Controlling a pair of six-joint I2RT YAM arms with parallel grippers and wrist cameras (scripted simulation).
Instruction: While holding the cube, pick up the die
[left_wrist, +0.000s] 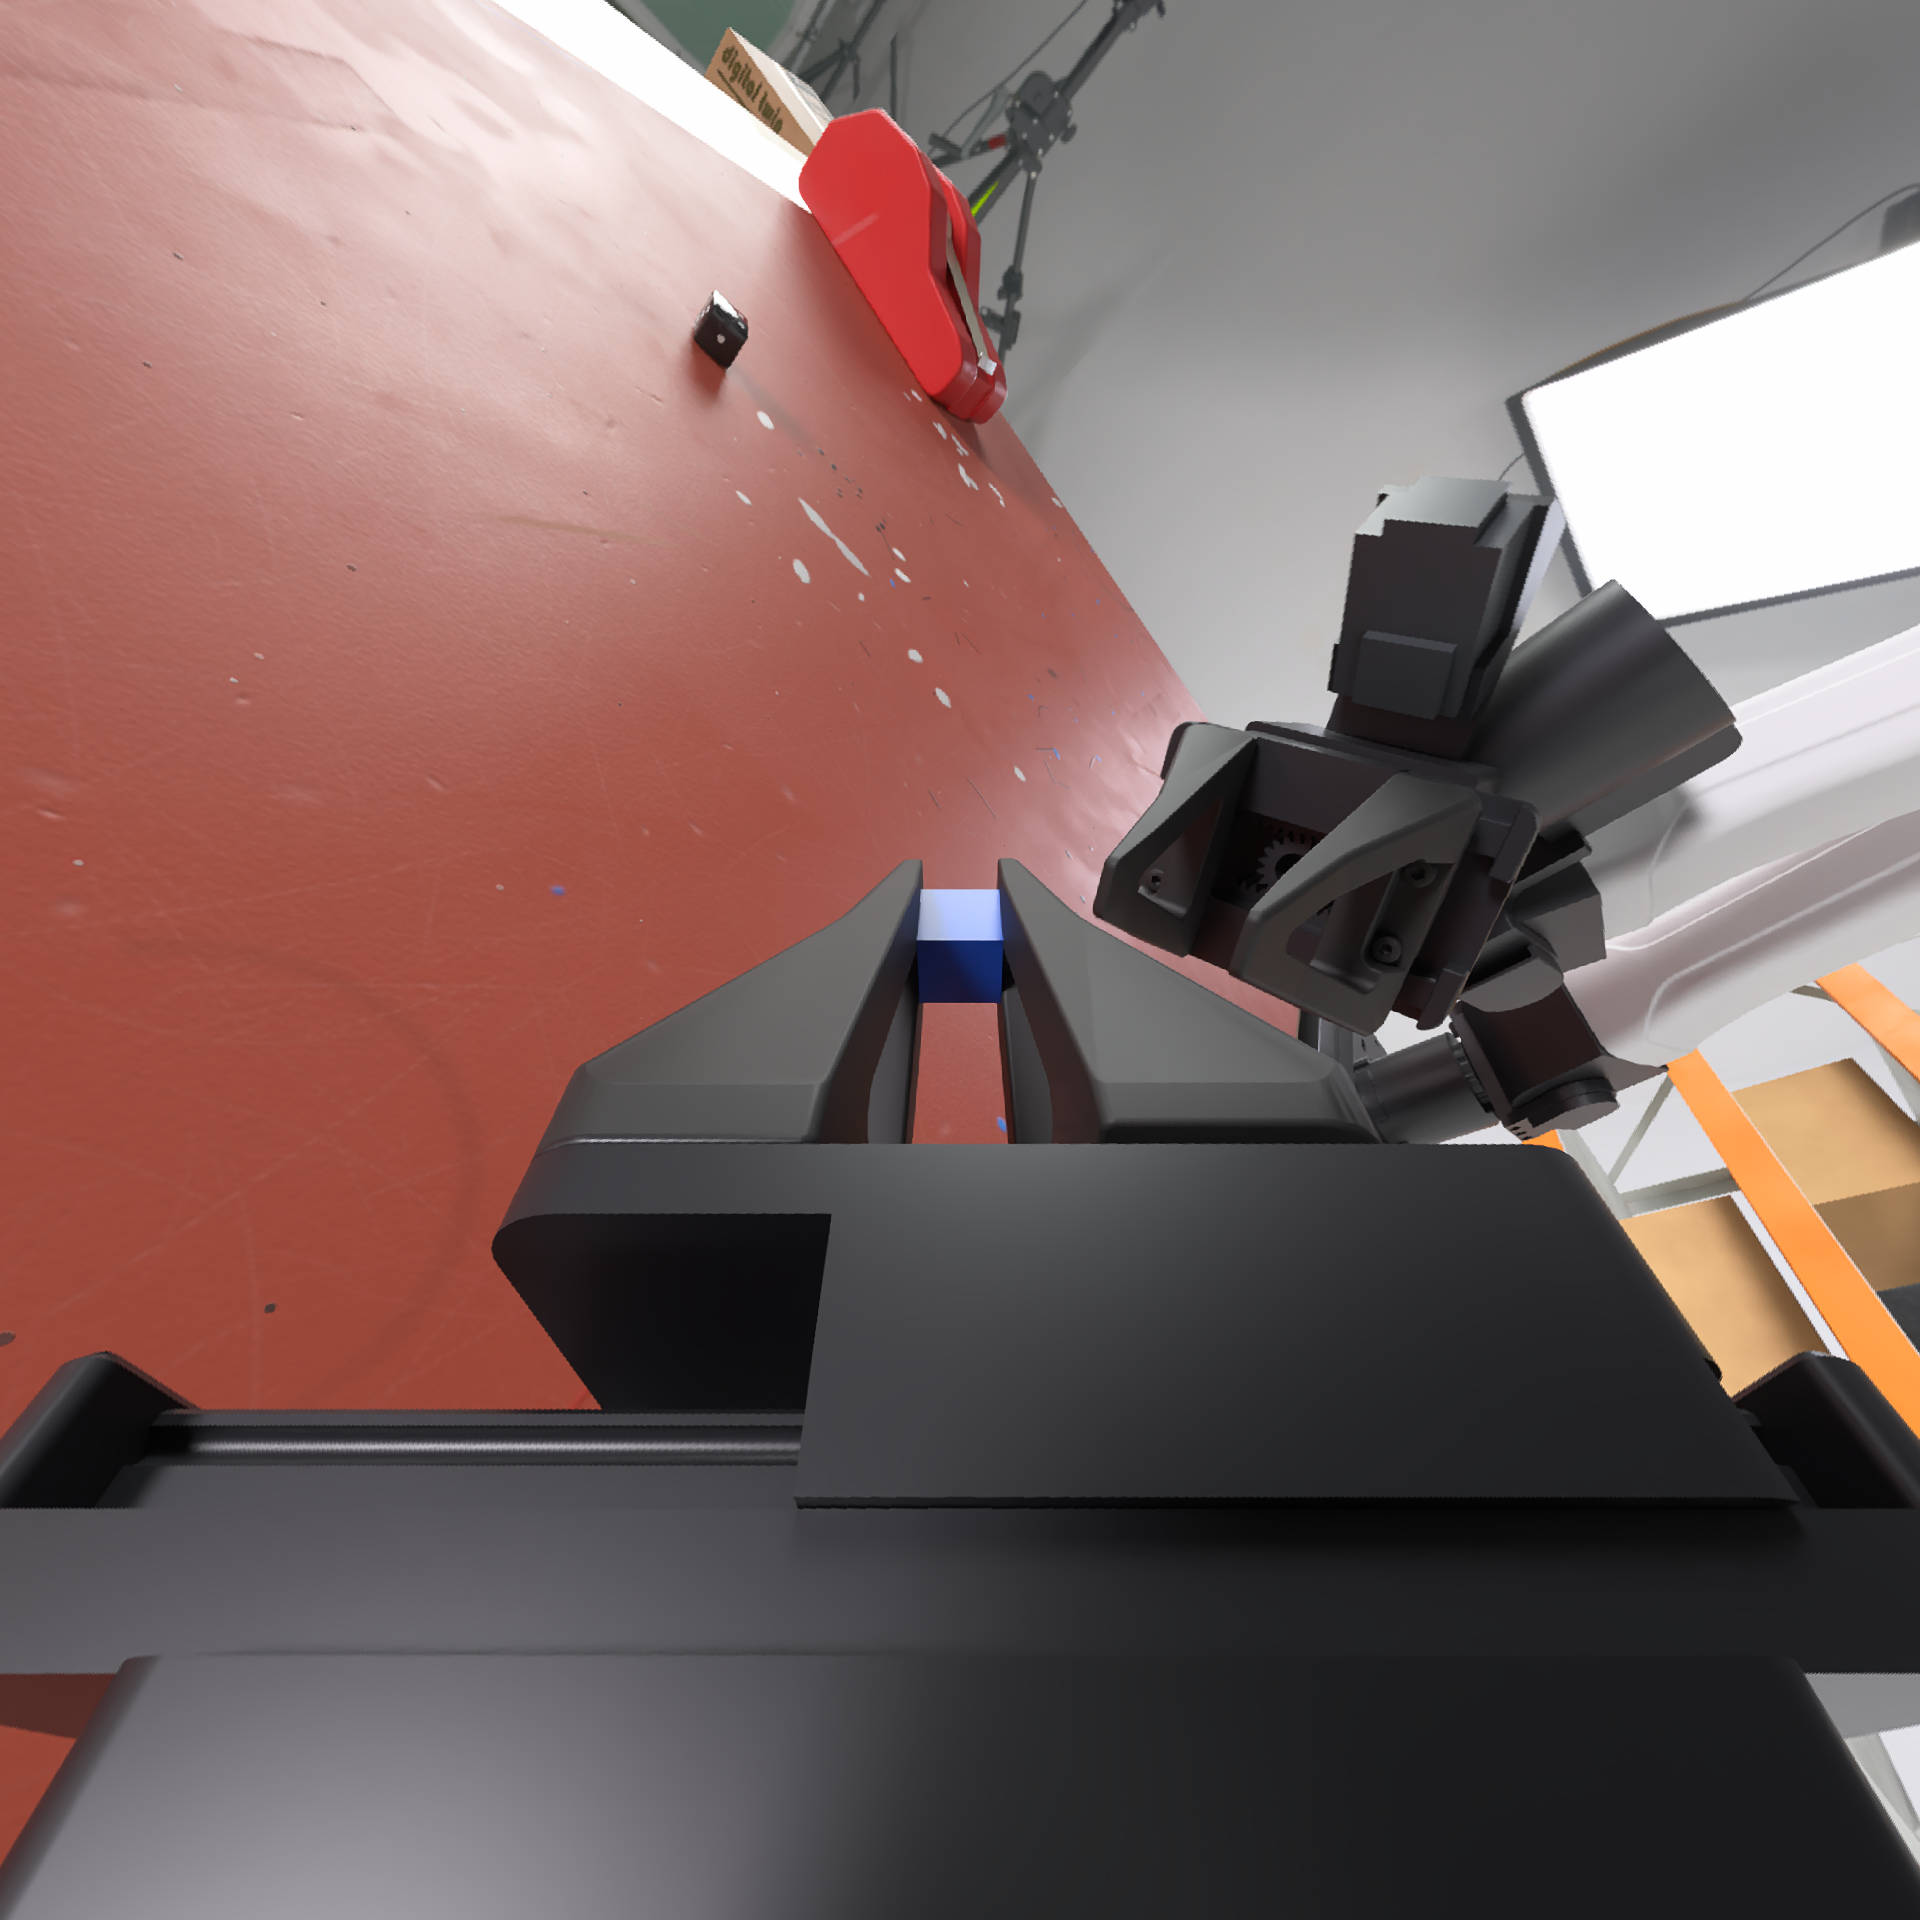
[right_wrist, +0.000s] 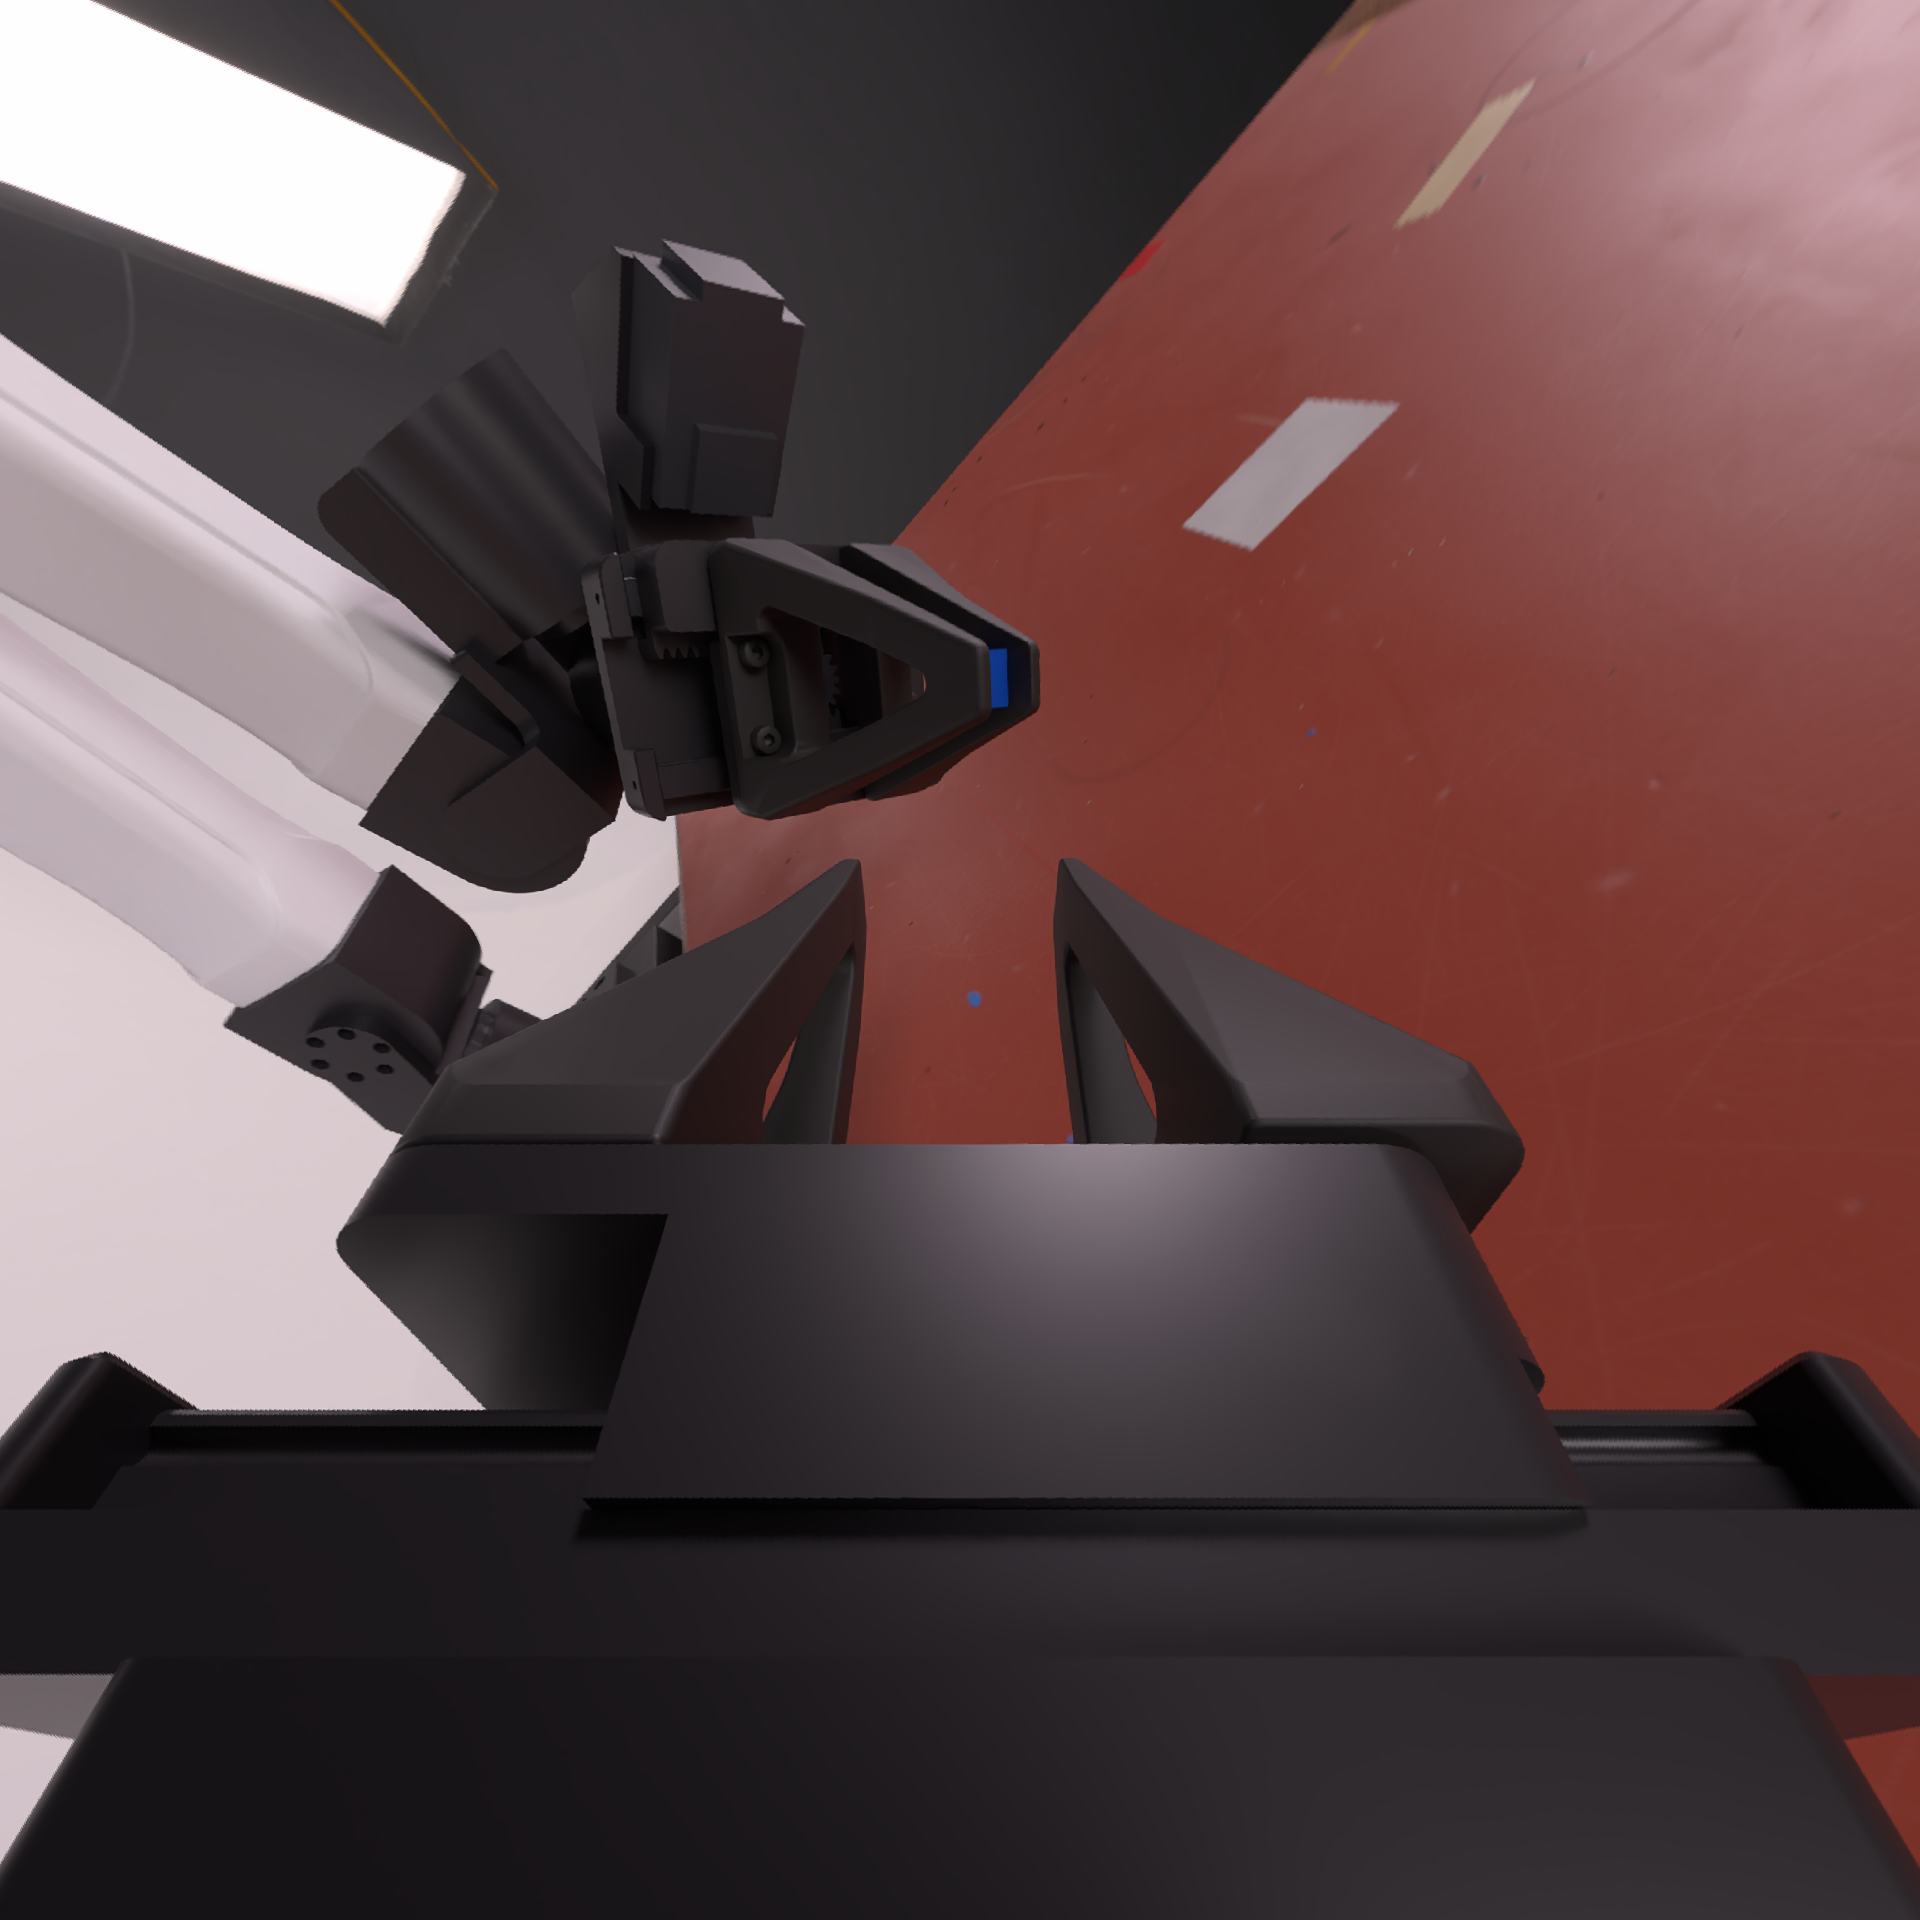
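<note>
Left gripper (left_wrist: 960, 935) clamps the blue cube (left_wrist: 958, 948) above the red table (left_wrist: 364, 623), right gripper (right_wrist: 958, 904) hangs spread and empty, while the black die (left_wrist: 719, 329) sits near a red tool (left_wrist: 899, 260).

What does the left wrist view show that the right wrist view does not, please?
Only the left wrist view shows the black die and the red tool near the table's far edge. Only the right wrist view shows the pale straight-edged patches on the table. Both show the red table, the right gripper open and empty, and the blue cube clamped in the left gripper.
</note>
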